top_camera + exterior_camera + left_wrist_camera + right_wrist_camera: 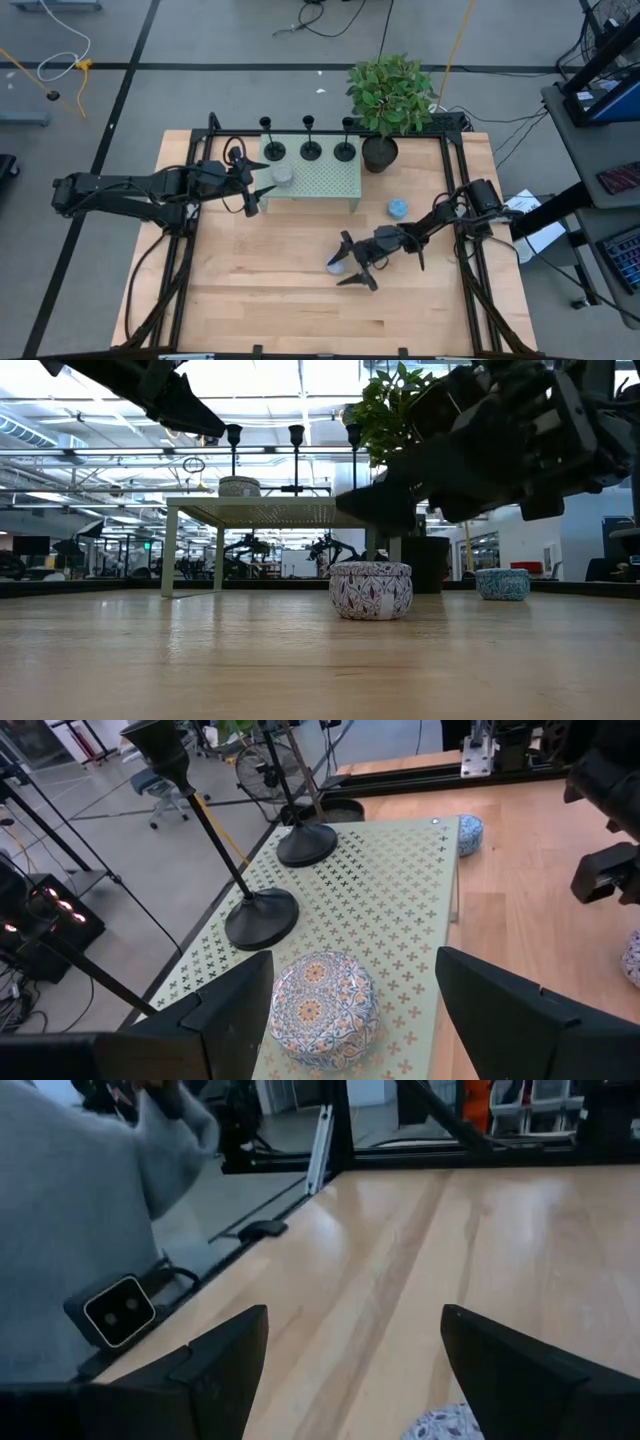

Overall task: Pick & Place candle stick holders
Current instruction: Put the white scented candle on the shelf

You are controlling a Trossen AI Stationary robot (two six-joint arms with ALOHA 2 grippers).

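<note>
Three black candle stick holders stand in a row by their disc bases along the far edge of a pale green perforated stand. All three show at least in part in the left wrist view. A patterned round tin sits on the stand's left part. My left gripper is open at the stand's left end, its fingers on either side of that tin, apart from it. My right gripper is open, hovering over a white patterned tin on the table.
A blue tin lies on the table right of the stand. A potted plant in a black pot stands at the stand's far right corner. A person's grey sleeve shows beyond the table's edge.
</note>
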